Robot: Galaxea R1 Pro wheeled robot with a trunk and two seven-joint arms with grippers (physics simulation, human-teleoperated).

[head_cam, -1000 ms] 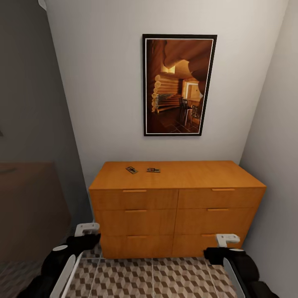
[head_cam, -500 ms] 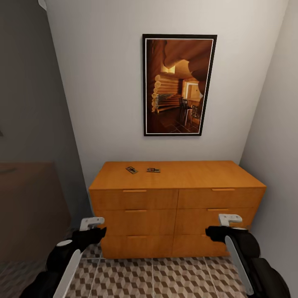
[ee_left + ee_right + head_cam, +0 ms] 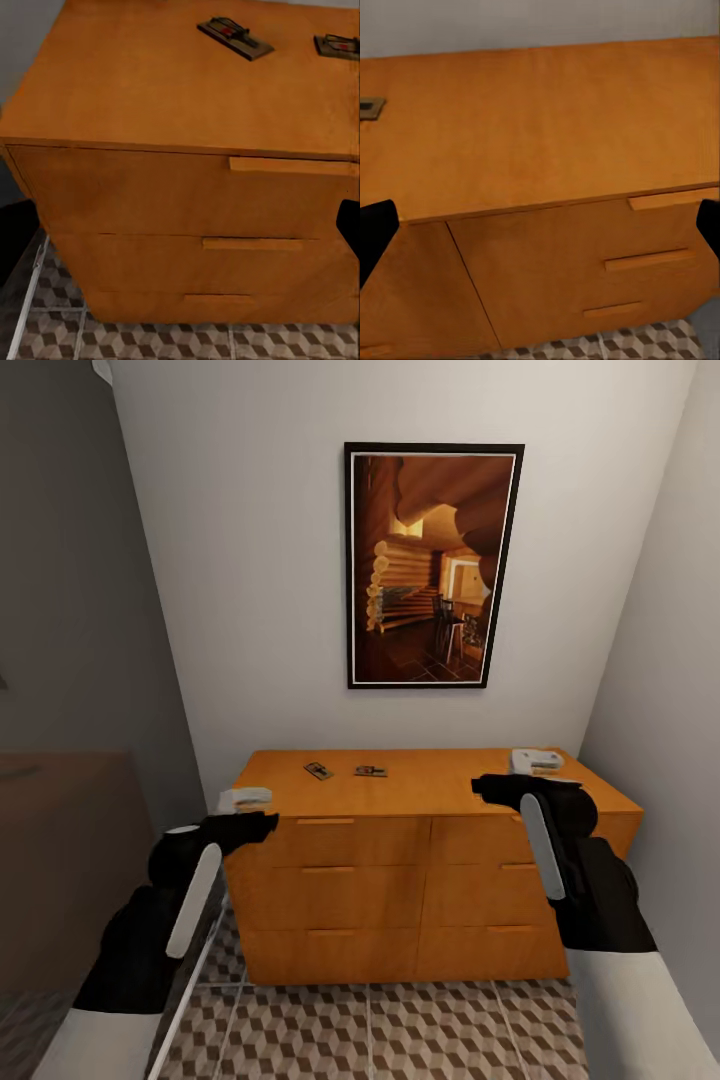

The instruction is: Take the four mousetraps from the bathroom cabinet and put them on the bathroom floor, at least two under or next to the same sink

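Observation:
Two mousetraps (image 3: 318, 771) (image 3: 370, 771) lie flat on top of the orange-brown cabinet (image 3: 430, 860), toward its back left. In the left wrist view they are the nearer mousetrap (image 3: 235, 37) and the farther one (image 3: 337, 46). An end of one mousetrap (image 3: 369, 107) also shows in the right wrist view. My left gripper (image 3: 268, 820) hovers in front of the cabinet's left top corner, open and empty. Over the cabinet's right front edge my right gripper (image 3: 482, 786) is open, its black fingers (image 3: 375, 232) spread wide with nothing between them. The cube-patterned bathroom floor (image 3: 370, 1030) lies below.
A framed picture (image 3: 432, 565) hangs on the wall above the cabinet. Walls close in on the left and on the right (image 3: 670, 660). A dark brown block (image 3: 70, 860) stands at the left. The drawers (image 3: 247, 244) are all closed.
Both arms have risen from near the floor to the height of the cabinet top. The right gripper now reaches over the cabinet's right front edge. The mousetraps have not moved.

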